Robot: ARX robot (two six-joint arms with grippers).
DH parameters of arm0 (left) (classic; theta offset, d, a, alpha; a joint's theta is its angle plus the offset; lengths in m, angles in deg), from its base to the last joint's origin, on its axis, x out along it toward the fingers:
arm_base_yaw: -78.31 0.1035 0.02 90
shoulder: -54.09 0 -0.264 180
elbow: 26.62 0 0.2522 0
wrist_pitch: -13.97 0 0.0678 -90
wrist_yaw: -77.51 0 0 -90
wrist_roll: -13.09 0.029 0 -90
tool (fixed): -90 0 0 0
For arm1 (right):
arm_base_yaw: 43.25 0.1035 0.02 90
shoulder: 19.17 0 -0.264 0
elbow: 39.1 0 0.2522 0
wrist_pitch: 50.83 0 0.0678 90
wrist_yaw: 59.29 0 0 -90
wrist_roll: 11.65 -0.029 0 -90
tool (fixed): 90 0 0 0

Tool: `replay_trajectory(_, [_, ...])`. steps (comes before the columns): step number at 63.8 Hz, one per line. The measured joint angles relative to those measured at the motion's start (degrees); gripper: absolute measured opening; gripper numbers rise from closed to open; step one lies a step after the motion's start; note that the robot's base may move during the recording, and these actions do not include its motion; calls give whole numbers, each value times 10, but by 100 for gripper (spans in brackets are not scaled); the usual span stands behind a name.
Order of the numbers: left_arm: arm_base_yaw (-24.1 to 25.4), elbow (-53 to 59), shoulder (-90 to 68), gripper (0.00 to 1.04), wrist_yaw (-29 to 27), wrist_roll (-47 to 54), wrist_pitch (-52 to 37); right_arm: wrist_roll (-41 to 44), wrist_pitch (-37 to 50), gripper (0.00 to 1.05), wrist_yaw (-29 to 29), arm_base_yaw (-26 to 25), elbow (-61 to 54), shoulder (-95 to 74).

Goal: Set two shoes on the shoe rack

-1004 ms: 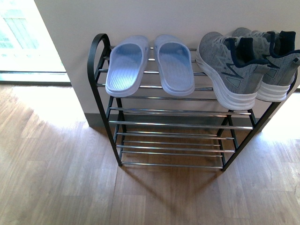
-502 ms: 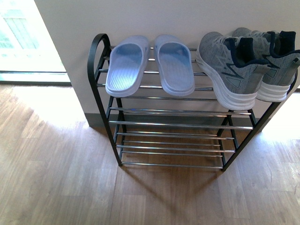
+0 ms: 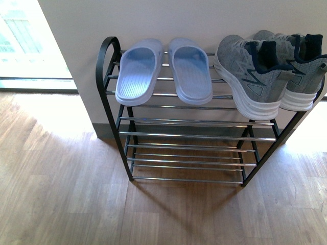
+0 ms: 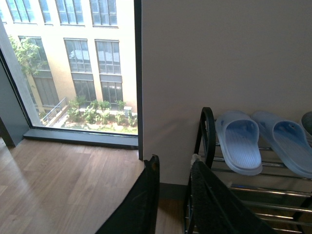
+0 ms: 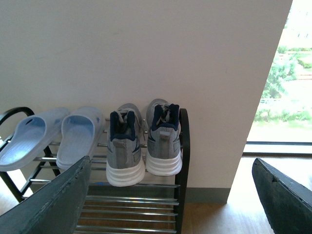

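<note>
1. Shoe rack [image 3: 110, 66] stood against the wall on the wood floor [image 3: 61, 194]; black side frames, chrome rods. Only the top tier was occupied.
2. Left on the top tier: the pair of pale blue slide sandals [image 3: 163, 71], side by side, soles down, heels pointing off the front rods. Judged light, one-piece moulded foam or rubber, flexible, likely a bit slick. Best hold would be across the strap arch or pinching a side edge of the footbed.
3. Right on the top tier: the pair of grey knit sneakers [image 3: 271, 71], heels outward, white soles overhanging the front rod. Judged heavier than the slides; upper soft and collapsible, sole stiff. The padded navy heel collar offered the firmest purchase; a squeeze on the knit alone would likely deform it.
4. Left gripper [image 4: 173, 195]: fingers parted with a clear gap, nothing between them, hanging well short of the rack's left frame.
5. Right gripper [image 5: 170, 195]: fingers spread wide, empty, clear of the sneakers.
6. Judgement: both pairs were seated on the rack; the task looked complete.
</note>
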Motion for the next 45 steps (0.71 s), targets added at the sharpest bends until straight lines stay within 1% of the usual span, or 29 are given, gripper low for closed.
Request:
replay_trajectory(5, [0, 0, 0, 36, 0, 0, 0, 0, 0, 96, 0, 0, 0, 0])
replay_trajectory(6, [0, 0, 0, 40, 0, 0, 0, 0, 0, 96, 0, 0, 0, 0])
replay_trajectory(7, [0, 0, 0, 42, 0, 0, 0, 0, 0, 96, 0, 0, 0, 0])
replay_trajectory(9, [0, 0, 0, 49, 0, 0, 0, 0, 0, 96, 0, 0, 0, 0])
replay_trajectory(23, [0, 0, 0, 86, 0, 0, 0, 0, 0, 96, 0, 0, 0, 0])
replay_trajectory(25, [0, 0, 0, 93, 0, 0, 0, 0, 0, 96, 0, 0, 0, 0])
replay_trajectory(27, [0, 0, 0, 97, 0, 0, 0, 0, 0, 96, 0, 0, 0, 0])
replay_trajectory(31, [0, 0, 0, 95, 0, 1, 0, 0, 0, 96, 0, 0, 0, 0])
replay_trajectory(45, [0, 0, 0, 95, 0, 1, 0, 0, 0, 96, 0, 0, 0, 0])
